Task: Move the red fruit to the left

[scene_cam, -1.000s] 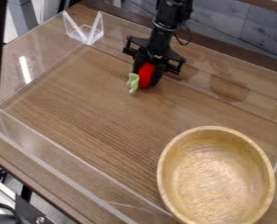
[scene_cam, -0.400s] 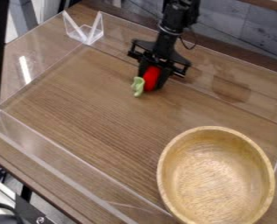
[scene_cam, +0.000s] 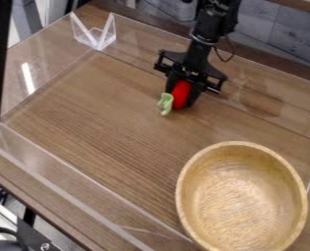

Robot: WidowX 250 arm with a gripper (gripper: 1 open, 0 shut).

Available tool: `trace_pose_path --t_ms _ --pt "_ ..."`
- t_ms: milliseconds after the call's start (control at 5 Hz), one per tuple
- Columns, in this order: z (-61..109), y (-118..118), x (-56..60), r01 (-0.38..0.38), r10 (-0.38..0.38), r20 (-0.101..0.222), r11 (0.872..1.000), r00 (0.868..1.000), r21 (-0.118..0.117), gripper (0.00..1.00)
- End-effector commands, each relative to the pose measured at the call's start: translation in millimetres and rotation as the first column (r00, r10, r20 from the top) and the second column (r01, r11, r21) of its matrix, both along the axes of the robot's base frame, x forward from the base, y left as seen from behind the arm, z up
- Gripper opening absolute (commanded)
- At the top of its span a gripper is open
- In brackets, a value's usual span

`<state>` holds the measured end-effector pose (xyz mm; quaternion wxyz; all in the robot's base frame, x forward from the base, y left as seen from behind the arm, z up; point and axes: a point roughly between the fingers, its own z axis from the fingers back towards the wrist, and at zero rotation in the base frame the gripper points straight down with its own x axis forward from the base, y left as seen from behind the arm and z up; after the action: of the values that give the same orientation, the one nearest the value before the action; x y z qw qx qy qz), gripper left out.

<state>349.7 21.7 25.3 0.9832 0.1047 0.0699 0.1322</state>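
The red fruit (scene_cam: 180, 94) is a small bright red toy with a green leafy cap (scene_cam: 165, 103), low on the wooden table (scene_cam: 105, 127) at the back centre. My black gripper (scene_cam: 185, 86) points steeply down over it, its fingers on either side of the fruit and shut on it. The arm rises behind it toward the top edge. The fruit's upper part is hidden by the fingers.
A large round wooden bowl (scene_cam: 241, 201) sits at the front right. A clear plastic stand (scene_cam: 93, 32) is at the back left. A low clear wall (scene_cam: 40, 147) rims the table's left and front edges.
The gripper and the red fruit have shifted together to the right in the picture, and slightly nearer. The grip looks unchanged.
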Motion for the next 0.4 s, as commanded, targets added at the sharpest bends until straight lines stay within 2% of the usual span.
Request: trace_pose_path --t_ms 0,200 --pt "42.9 4 4.8 -0.019 0.02 0.092 1.0 0.996 -0.008 0.0" --pt "61.8 13 -2.6 -0.022 0.026 0.114 0.999 0.993 -0.038 0.0"
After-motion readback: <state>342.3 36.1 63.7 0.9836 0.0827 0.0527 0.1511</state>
